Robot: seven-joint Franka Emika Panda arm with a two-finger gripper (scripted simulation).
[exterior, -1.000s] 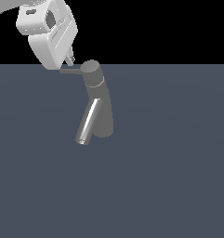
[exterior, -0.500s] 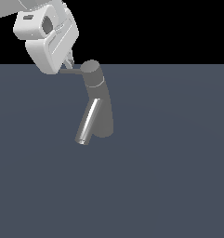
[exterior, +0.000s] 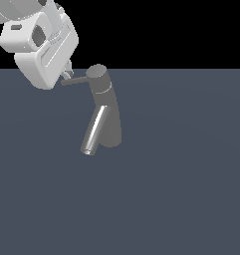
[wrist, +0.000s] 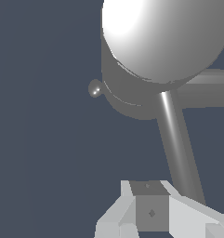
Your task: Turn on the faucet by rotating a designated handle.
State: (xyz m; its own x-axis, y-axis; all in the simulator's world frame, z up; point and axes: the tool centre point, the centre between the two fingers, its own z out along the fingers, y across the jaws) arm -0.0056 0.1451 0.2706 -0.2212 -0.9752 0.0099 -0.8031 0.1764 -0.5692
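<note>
The dark grey faucet [exterior: 107,107] stands upright on the grey floor, its shiny spout [exterior: 94,132] slanting down toward the exterior view's left. The thin handle rod [exterior: 75,80] sticks out of the top cap [exterior: 96,71] toward the exterior view's left. My white gripper [exterior: 66,75] hangs at the upper left with its fingertips against the rod's outer end. In the wrist view the cap [wrist: 164,37] fills the upper part. The rod [wrist: 177,148] runs from it to my gripper [wrist: 150,214], whose fingers look pressed together beside the rod, holding nothing.
Flat dark grey floor [exterior: 181,199] surrounds the faucet, with a black background behind it. In the wrist view the thicker spout [wrist: 211,88] leaves the body sideways, and a small round knob [wrist: 95,88] shows on the body's other side.
My gripper has shifted toward the exterior view's left and a little lower. The handle rod's outer end has moved slightly the same way with it.
</note>
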